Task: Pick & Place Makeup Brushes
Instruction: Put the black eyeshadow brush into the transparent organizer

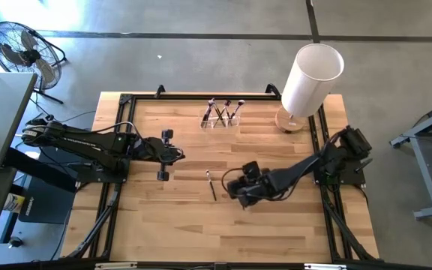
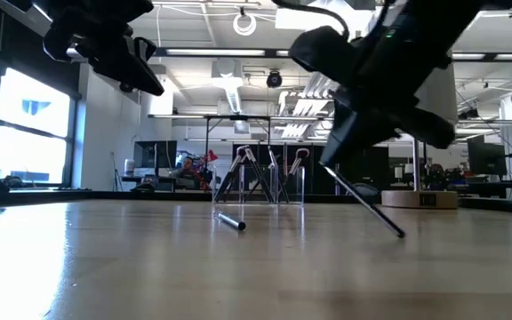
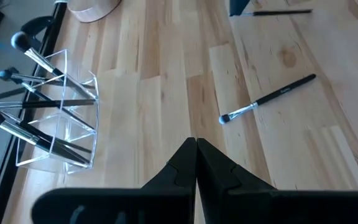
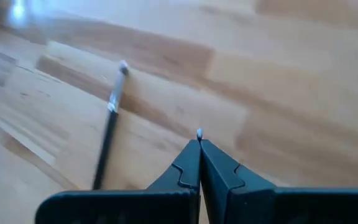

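**Right fingers pinched on a brush, one brush lying loose**

My left gripper hangs over the left half of the wooden table, well above the boards, its two fingers pressed flat together with nothing between them.

Ahead of it, toward the far edge, stands the small clear holder with several makeup brushes leaning in it, bristles up.

Near the middle of the table one loose brush lies flat on the wood, dark handle and a pale tip, just beside my right gripper and apart from it.

My right gripper is low, a little right of centre. Its fingers are closed on a thin brush: from table height the stick slants down out of the jaws, its far end at or just above the boards.

The big white cylinder stands on its wooden base at the far right corner.
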You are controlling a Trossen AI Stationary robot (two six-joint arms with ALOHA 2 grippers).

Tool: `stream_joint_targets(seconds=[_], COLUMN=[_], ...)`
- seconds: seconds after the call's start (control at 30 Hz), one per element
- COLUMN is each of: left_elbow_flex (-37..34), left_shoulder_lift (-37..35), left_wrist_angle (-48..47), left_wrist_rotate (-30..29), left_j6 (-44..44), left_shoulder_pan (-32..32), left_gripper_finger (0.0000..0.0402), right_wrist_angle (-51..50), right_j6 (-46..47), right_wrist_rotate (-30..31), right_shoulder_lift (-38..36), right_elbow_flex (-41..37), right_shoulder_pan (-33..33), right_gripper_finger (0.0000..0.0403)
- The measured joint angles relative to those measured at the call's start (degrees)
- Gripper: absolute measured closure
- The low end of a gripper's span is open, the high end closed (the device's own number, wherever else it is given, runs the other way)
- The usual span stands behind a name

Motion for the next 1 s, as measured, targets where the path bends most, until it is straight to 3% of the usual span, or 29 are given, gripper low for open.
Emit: stream_joint_targets(seconds=[0.13,0.37,0.77,0.9,1.0], left_elbow_flex=[0.0,0.0,0.1,0.0,0.0], left_shoulder_lift=[0.0,0.4,5.2,6.3,7.2], left_wrist_angle=[0.0,3.2,12.2,12.4,12.0], left_wrist_rotate=[-0.1,-2.8,-3.3,-4.1,-4.6], left_j6=[0.0,-2.3,-11.9,-15.7,-18.7], left_shoulder_pan=[0.0,1.5,13.4,13.5,13.5], left_gripper_finger=[0.0401,0.0401,0.0401,0.0401,0.0401], right_wrist_angle=[6.1,15.1,41.0,45.1,42.9], right_j6=[-11.2,-31.6,-72.4,-82.4,-84.6], right_wrist_rotate=[2.6,0.1,-21.2,-21.4,-19.3], right_shoulder_lift=[0.0,-1.8,-7.2,-7.2,-7.2], right_elbow_flex=[0.0,0.1,0.2,0.2,0.1], right_shoulder_pan=[-4.2,-15.0,-40.4,-45.0,-47.6], right_gripper_finger=[0.0402,0.0402,0.0402,0.0403,0.0403])
